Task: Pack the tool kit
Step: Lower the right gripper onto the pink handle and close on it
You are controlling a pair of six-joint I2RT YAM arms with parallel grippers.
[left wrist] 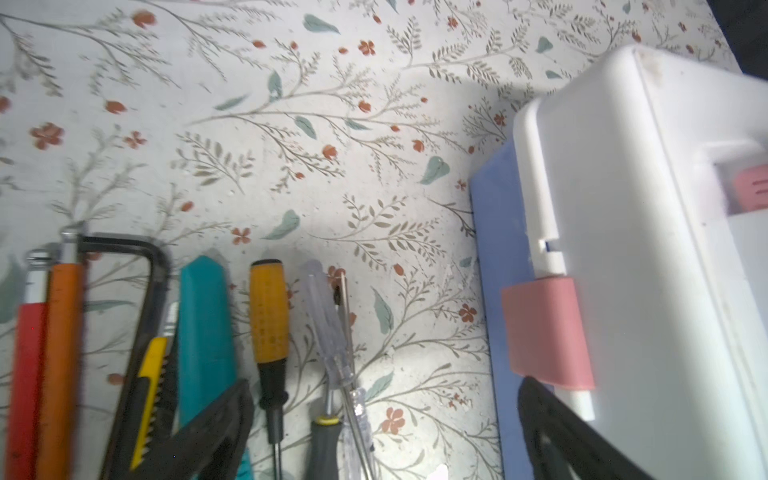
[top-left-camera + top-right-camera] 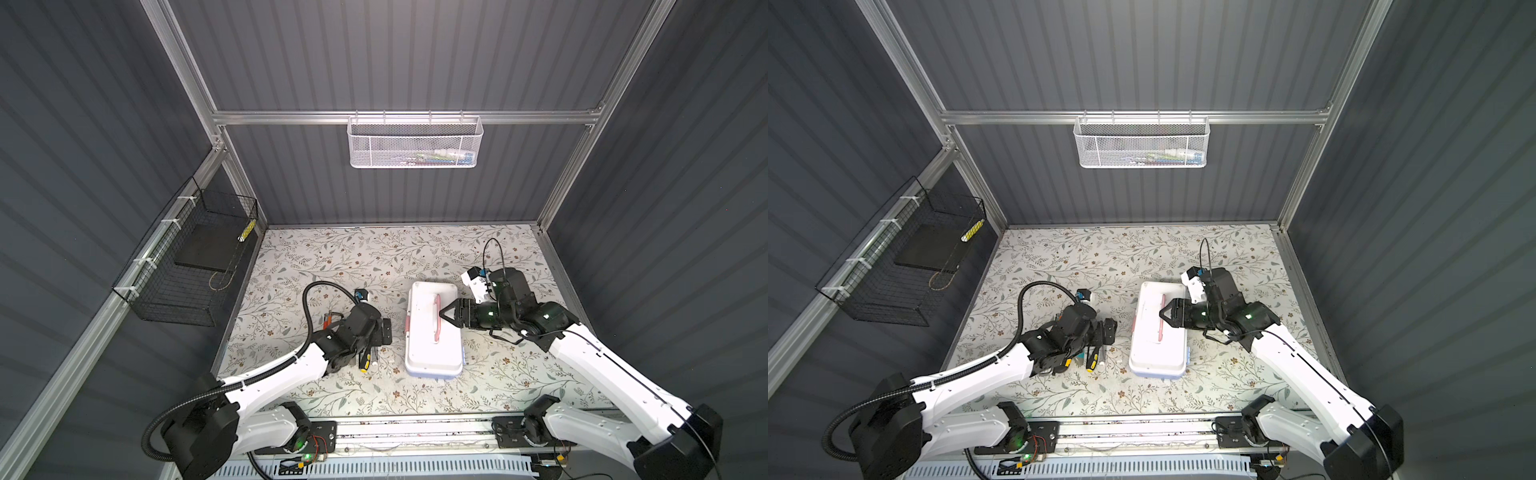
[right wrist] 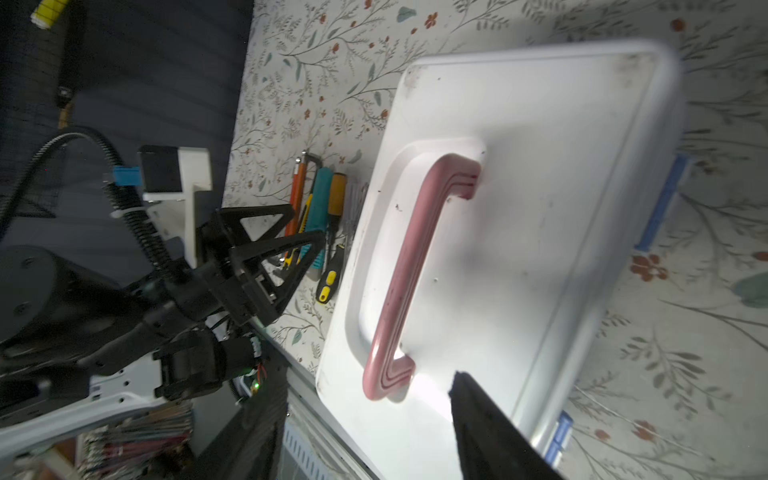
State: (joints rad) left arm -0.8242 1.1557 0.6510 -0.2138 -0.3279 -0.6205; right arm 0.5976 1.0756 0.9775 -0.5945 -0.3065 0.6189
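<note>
The tool kit (image 2: 432, 345) (image 2: 1156, 345) lies closed in the middle of the table, its white lid (image 3: 540, 199) up and its pink handle (image 3: 409, 266) standing up. On the box's left side, a pink latch (image 1: 544, 332) sits over the light blue body (image 1: 494, 291). Several hand tools (image 1: 269, 316) (image 2: 365, 361) lie in a row to the box's left. My left gripper (image 1: 382, 419) (image 3: 305, 222) hangs open over them, one finger close to the latch. Just above the lid my right gripper (image 2: 442, 312) (image 3: 365, 384) is open, the handle's near end between its fingers, nothing held.
A white mesh basket (image 2: 415, 143) hangs on the back wall. A black wire basket (image 2: 187, 266) holding a dark slab hangs on the left wall. The floral table (image 2: 374, 257) is walled at the back and on both sides.
</note>
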